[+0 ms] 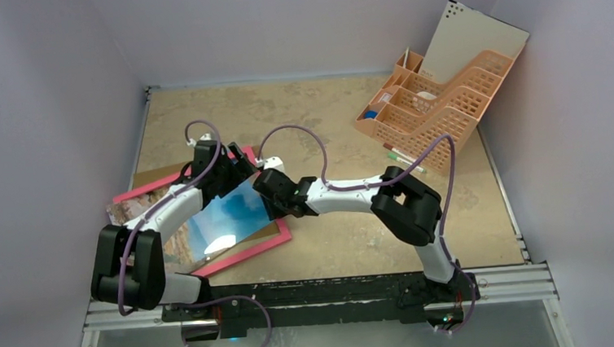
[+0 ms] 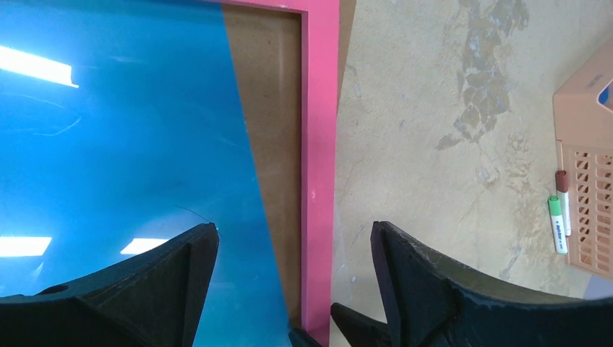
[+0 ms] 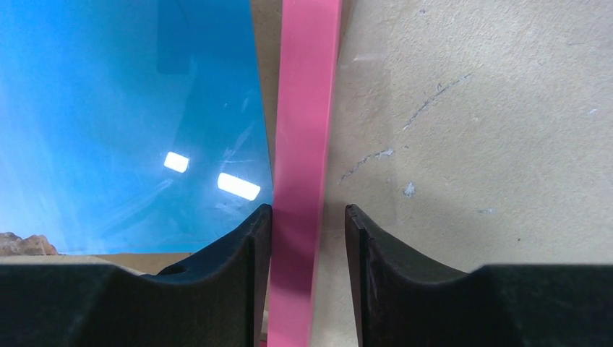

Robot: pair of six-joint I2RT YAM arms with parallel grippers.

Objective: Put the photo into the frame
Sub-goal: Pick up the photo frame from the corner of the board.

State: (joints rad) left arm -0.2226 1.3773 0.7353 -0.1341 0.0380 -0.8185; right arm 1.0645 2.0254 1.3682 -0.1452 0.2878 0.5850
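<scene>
The pink frame (image 1: 253, 249) lies flat on the table, left of centre. The glossy photo (image 1: 229, 216) lies face up over it, skewed, blue sky toward the arms' grippers and tan rocks at the left. My left gripper (image 1: 224, 173) is open at the frame's far edge. In the left wrist view its jaws (image 2: 295, 242) stand wide on either side of the frame's pink rail (image 2: 319, 130) and the photo's edge (image 2: 130, 130). My right gripper (image 1: 277, 193) is closing at the frame's right edge. Its fingers (image 3: 307, 231) stand either side of the pink rail (image 3: 307, 108), with a gap on the right.
A brown backing board (image 1: 154, 177) shows under the frame and inside it (image 2: 271, 108). A peach desk organiser (image 1: 438, 107) with a white board leaning in it stands at the back right. Markers (image 1: 405, 157) lie beside the organiser, and also show in the left wrist view (image 2: 556, 224).
</scene>
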